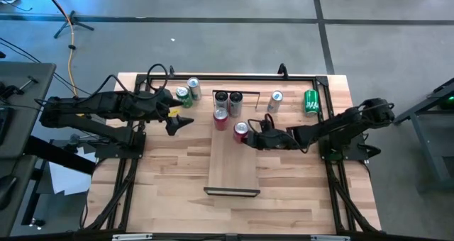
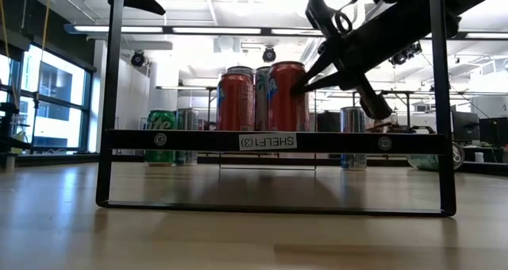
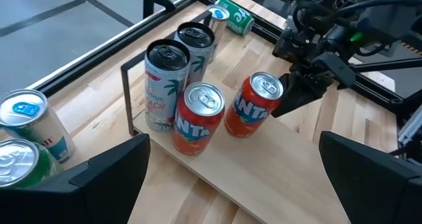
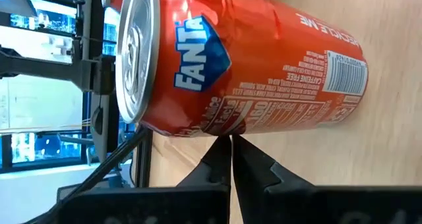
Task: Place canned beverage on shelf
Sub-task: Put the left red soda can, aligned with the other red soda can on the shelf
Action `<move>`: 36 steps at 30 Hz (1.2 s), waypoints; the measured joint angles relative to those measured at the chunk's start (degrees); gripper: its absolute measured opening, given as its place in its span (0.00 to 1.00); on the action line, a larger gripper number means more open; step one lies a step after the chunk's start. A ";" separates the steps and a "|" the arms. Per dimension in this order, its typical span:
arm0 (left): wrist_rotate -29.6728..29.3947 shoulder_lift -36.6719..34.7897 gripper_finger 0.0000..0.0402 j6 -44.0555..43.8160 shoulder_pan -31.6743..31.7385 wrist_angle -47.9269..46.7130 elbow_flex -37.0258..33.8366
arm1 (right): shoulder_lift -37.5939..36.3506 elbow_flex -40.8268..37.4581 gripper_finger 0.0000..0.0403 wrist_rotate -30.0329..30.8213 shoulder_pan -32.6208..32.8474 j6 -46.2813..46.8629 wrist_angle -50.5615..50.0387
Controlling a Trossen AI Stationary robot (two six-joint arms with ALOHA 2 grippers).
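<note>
Pale butcher-block worktop (image 1: 298, 191) fills the scene, with the shelf (image 1: 233, 163) lying along its middle and four cans gathered at the board's far end. Right now the right gripper (image 1: 250, 137) is seen with its fingers pressed tightly together, holding nothing, and the tips are brought right up against the side of the nearer orange Fanta can (image 1: 240, 131). That can is standing upright on the shelf, close to the board's right edge, just beside a second Fanta can (image 1: 220, 119), with two tall silver cans (image 1: 228, 99) behind them.

A risk is judged here: should the closed tips be driven further in, the can could be shoved into its neighbour or tipped off the board's edge; a careless pull-back might also drag it.

Over on the left, the left gripper (image 1: 179, 119) is held wide open above the worktop, empty, near the green can (image 1: 183, 94) and its silver neighbour.
</note>
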 joint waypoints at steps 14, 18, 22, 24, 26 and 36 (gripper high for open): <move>-3.42 0.00 0.99 0.01 0.02 0.02 0.00 | 0.04 0.00 0.00 -2.42 -5.77 -3.78 1.08; -3.79 0.00 0.99 0.01 0.02 0.02 0.00 | 0.04 0.00 0.00 -2.62 -7.12 -3.86 1.36; -3.82 0.00 0.99 0.01 0.02 0.02 0.00 | 0.04 0.00 0.00 -3.77 -8.21 -3.88 1.40; -4.06 0.00 0.99 0.01 0.02 0.01 0.00 | 0.04 0.00 0.00 -4.21 -8.63 -3.90 1.42; -4.73 0.00 0.99 0.01 0.02 0.01 0.00 | 0.04 0.00 0.00 -4.58 -9.04 -3.91 1.43; -6.62 0.00 0.99 -0.01 0.02 0.02 0.00 | 0.04 0.00 0.00 -6.54 -9.73 -5.11 2.62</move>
